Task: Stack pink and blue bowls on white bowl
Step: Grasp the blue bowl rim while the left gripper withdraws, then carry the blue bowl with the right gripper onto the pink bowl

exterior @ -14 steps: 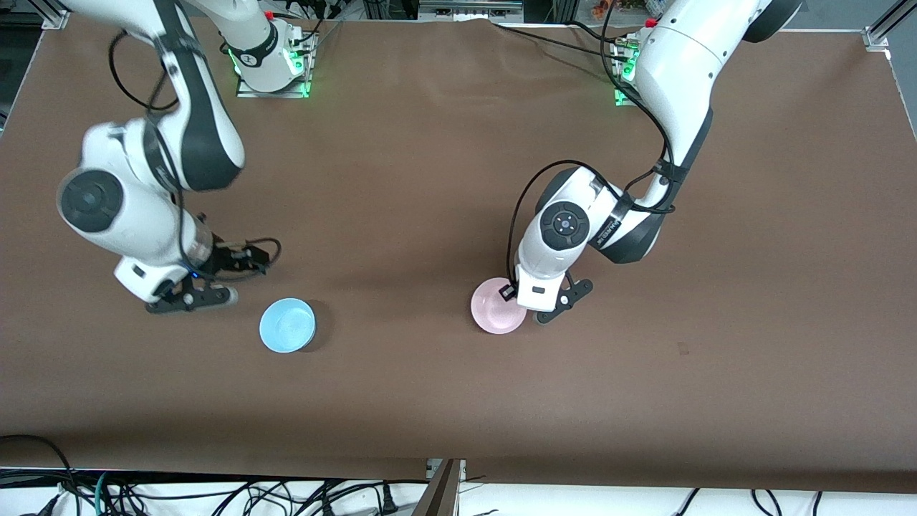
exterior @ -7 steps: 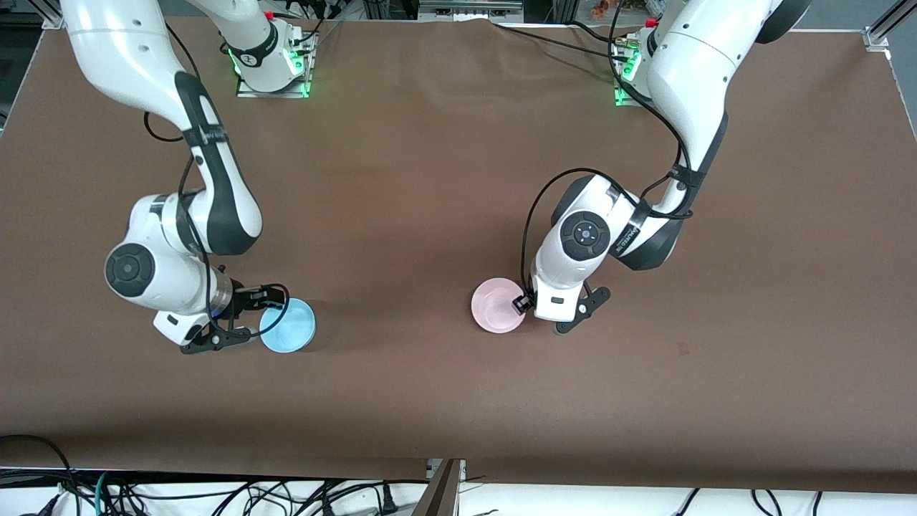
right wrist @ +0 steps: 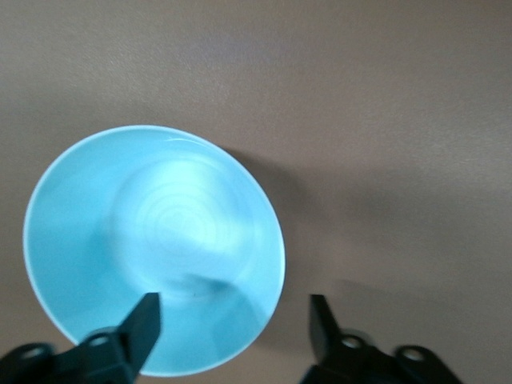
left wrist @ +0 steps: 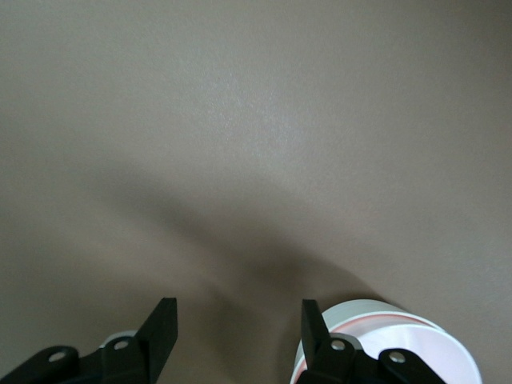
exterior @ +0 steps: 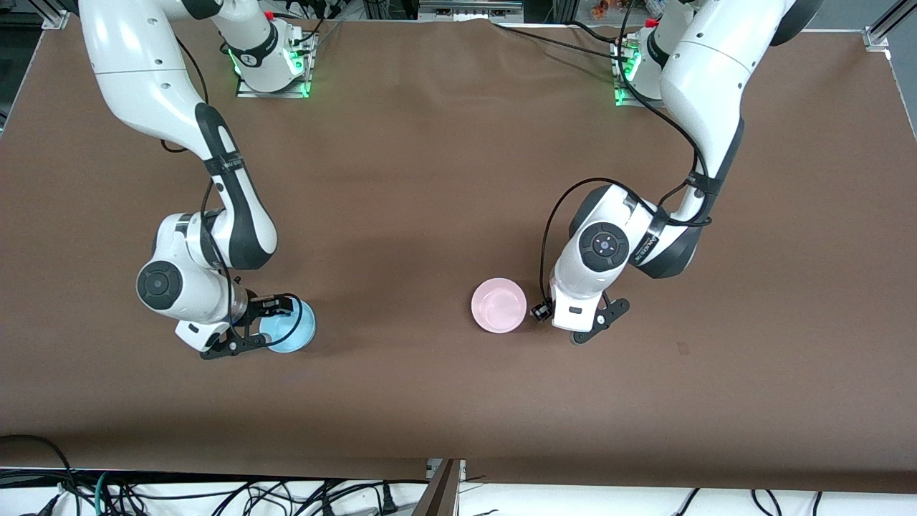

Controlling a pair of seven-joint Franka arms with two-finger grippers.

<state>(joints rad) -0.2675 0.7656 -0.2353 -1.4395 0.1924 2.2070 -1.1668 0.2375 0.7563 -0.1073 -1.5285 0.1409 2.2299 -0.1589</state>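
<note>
Pink bowl [exterior: 499,305] sits on white bowl [left wrist: 352,310]; your left tool [exterior: 582,324] open beside it. Right tool [exterior: 266,326] straddles blue bowl's [exterior: 290,326] rim, open; a shallow pinch could slip.

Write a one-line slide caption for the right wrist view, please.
Right gripper open over the rim of the light blue bowl on the brown table.

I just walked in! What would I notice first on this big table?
A round light blue bowl sits toward the right arm's end of the brown table, with the right gripper at its rim. A round pale pink bowl sits mid-table, nested on a white bowl, beside the left gripper.
</note>
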